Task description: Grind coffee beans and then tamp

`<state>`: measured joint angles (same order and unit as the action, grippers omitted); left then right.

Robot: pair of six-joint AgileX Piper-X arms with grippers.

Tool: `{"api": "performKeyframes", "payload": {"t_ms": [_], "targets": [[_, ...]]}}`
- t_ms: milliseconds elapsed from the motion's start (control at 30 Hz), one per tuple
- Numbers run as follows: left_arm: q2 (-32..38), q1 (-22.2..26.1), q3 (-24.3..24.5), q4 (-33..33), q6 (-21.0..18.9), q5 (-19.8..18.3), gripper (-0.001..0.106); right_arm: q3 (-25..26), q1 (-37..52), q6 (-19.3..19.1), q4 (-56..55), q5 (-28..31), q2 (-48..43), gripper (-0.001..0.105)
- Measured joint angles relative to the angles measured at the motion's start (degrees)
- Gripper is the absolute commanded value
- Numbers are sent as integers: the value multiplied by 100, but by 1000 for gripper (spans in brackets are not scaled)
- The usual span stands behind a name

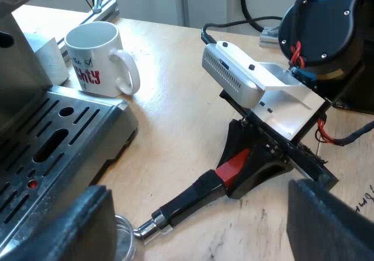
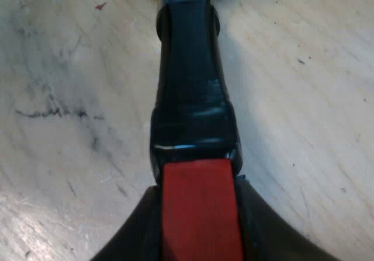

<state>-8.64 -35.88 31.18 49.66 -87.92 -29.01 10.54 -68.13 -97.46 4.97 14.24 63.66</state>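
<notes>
The espresso machine (image 1: 23, 80) has its drip tray (image 1: 52, 138) near a white mug (image 1: 96, 56) on the surface (image 1: 175, 97). The left end effector (image 1: 196, 214) hangs released, fingers wide apart, over the holder (image 1: 187, 199), which lies beside the tray. The right end effector (image 1: 257, 162) appears clenched on the handle's red end (image 2: 198, 208), grasping the holder.

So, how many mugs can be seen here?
1: a white ceramic mug with red lettering, standing upright on the wooden table beside the espresso machine's metal drip tray. More may hide behind the machine.
</notes>
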Motion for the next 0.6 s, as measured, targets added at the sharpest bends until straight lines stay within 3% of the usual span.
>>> {"api": "performKeyframes", "payload": {"t_ms": [600], "targets": [[0,0,0,0,0,0,64,50,0,283,85,0,157,0]]}}
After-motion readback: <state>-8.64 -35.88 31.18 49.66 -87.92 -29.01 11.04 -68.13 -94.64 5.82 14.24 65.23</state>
